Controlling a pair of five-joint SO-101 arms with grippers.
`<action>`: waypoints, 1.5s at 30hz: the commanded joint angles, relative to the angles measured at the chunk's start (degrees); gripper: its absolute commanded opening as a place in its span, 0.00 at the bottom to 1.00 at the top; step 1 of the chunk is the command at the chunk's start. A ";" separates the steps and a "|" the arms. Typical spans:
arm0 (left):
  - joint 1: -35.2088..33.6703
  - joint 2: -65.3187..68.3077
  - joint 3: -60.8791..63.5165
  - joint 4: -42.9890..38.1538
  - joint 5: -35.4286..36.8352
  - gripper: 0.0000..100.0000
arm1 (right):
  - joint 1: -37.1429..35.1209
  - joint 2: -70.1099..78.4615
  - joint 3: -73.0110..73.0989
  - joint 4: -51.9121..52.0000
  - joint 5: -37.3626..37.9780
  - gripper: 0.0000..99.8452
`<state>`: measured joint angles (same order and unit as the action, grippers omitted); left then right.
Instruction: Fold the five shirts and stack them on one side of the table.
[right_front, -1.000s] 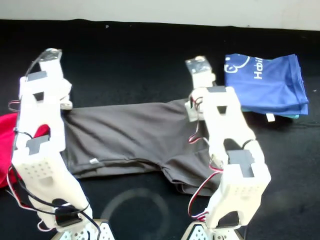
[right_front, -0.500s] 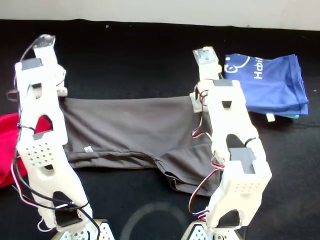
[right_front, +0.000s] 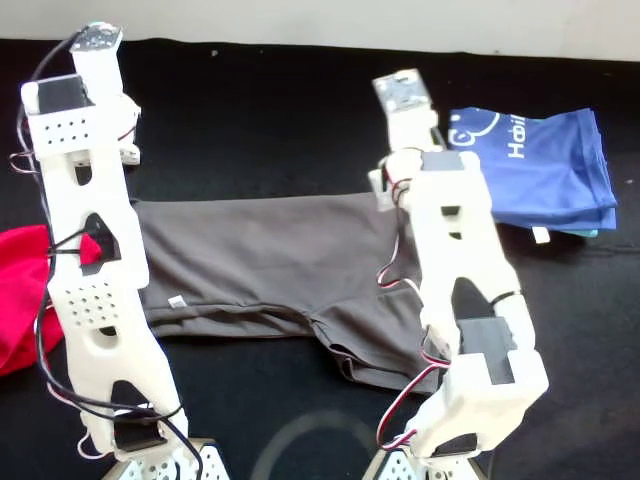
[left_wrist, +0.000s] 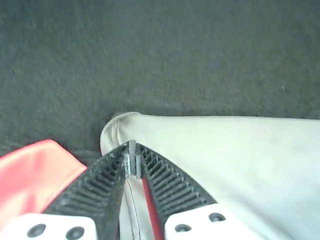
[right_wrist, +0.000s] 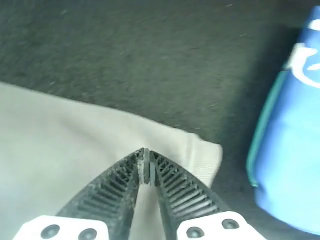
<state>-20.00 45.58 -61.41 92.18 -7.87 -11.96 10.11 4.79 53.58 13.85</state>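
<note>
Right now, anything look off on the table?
The grey shirt lies uneven: its near edge is bunched and hangs lower on the right side. A red shirt sits crumpled at the left edge of the table. Nothing looks torn or spilled.

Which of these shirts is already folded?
The blue shirt, a neat flat packet; the grey shirt lies spread out, the red shirt bunched.

Black table surface (right_front: 280, 120); pale wall strip (right_front: 300, 20) along far edge.
</note>
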 joint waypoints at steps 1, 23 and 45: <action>-0.92 2.24 1.63 -7.30 0.44 0.01 | -2.59 -3.47 1.19 0.22 -0.09 0.01; -9.71 15.52 1.54 -15.38 0.26 0.01 | 4.97 13.49 5.23 -14.11 -0.18 0.01; 4.62 16.66 -22.11 9.93 10.11 0.01 | 0.57 5.14 3.82 -5.85 -0.35 0.01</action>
<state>-16.84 62.99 -83.47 101.41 0.66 -10.99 19.34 9.71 47.34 13.85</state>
